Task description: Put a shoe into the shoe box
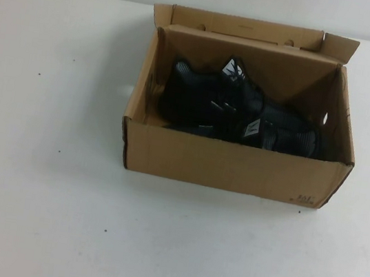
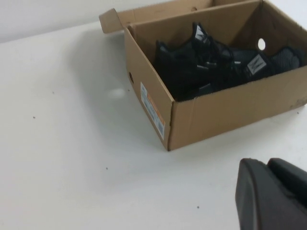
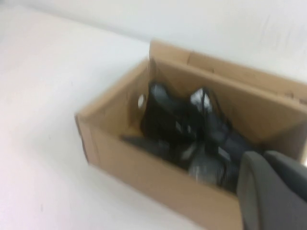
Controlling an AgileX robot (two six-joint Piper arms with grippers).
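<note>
**Shoes in box, lid open, arms clear — residual risks only**

Black knit running sneaker [image 1: 208,100] with short white dashes, black laces: inside the brown corrugated cardboard shoe box [image 1: 236,167], toward its left half, tilted rather than flat on the sole. Second matching black sneaker [image 1: 286,136] alongside, toward the right half, touching or overlapping the first; exact boundary between the two hard to separate, all black on black. White tongue tabs [image 1: 234,66] sticking up, one near the level of the box rim.

Task looks done, judging by contents.

Risks:
- Tilted, piled sneakers could settle or roll if box bumped.
- Raised tongue and laces might foul the hinged cardboard lid flap [image 1: 247,28] if closed; flap currently standing up at the far side.
- Light empty-walled box could slide on the white surface [image 1: 37,193] under any sideways nudge from a returning arm.
- Low contrast inside box: bad for any regrasp, easy to snag laces.

Box details: round hole in each end wall, orange-and-white label [image 2: 152,109] on the left end, small black print at the near right corner.

Left end effector [image 2: 271,194]: near the box's front left corner, off the box, nothing held; closed. Right end effector [image 3: 273,189]: just off the right end, blurred, nothing visibly held; closed too. Neither visible from the high camera.
</note>
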